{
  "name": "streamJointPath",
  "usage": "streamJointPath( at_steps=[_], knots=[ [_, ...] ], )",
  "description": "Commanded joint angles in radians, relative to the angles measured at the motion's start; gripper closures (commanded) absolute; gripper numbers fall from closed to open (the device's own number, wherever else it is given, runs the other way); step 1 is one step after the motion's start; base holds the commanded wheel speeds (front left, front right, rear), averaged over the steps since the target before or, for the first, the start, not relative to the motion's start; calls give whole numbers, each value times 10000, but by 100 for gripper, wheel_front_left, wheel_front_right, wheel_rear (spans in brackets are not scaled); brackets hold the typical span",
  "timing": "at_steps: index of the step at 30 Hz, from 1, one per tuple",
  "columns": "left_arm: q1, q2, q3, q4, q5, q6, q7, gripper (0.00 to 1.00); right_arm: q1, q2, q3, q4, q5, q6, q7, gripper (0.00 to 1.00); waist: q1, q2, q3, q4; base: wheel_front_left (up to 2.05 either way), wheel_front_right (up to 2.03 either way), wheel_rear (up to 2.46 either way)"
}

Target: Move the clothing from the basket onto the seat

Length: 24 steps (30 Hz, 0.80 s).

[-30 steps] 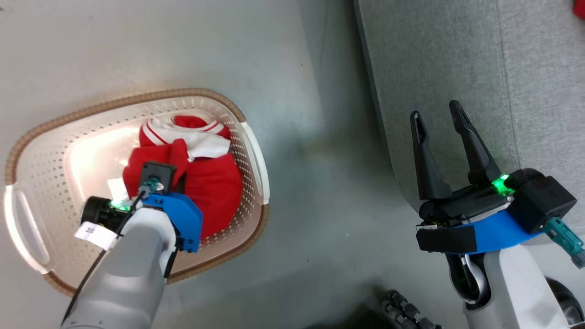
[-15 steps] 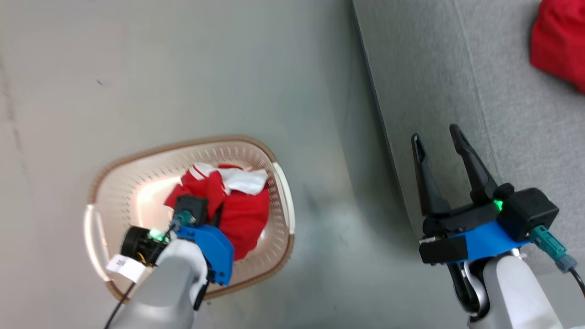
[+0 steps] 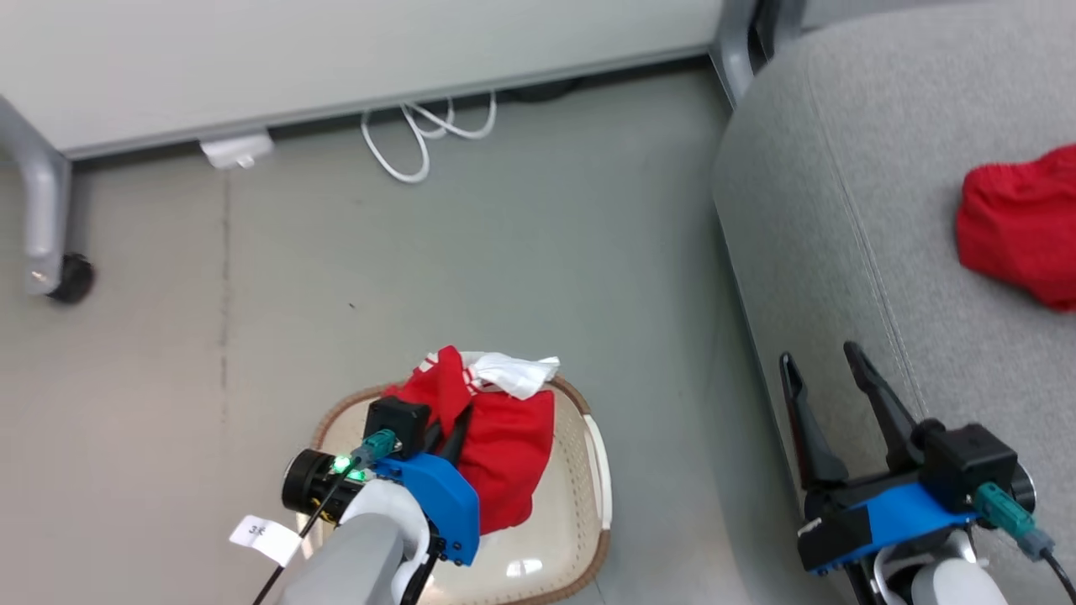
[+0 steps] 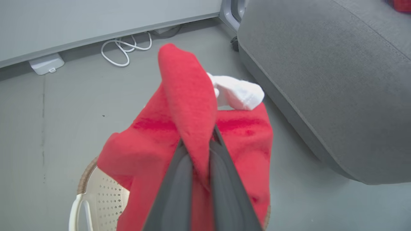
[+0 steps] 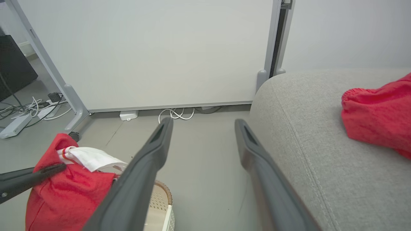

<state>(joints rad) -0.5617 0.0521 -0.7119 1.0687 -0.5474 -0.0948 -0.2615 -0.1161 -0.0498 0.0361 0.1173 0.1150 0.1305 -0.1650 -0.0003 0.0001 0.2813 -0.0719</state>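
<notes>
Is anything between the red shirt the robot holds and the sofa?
Nothing on the floor between. The left end effector holds the garment above the basket; the open right end effector hovers by the seat edge.

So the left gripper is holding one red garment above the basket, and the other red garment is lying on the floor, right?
Not quite. The left gripper does hold a red garment above the basket, but the other red garment lies on the grey seat, not the floor. The head view shows it there, at the right.
</notes>
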Motion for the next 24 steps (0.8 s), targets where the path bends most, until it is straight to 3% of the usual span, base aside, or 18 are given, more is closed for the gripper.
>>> streamJointPath(
  at_steps=[1,11,24],
  knots=[
    [137,-15,-137,-297,-77,-13,-51,100,318,-11,-44,-25,26,5,93,0,3,-1,-963,708,0,0,0],
    [-299,-20,-1020,-1596,-258,-2,-51,100,1012,-11,74,-115,185,5,383,0,3,-1,-1978,1332,0,0,0],
    [-1479,-18,-2622,-3105,-1053,198,230,100,1239,-11,784,-94,285,5,662,0,3,-1,-2641,1610,0,0,0]
  ],
)
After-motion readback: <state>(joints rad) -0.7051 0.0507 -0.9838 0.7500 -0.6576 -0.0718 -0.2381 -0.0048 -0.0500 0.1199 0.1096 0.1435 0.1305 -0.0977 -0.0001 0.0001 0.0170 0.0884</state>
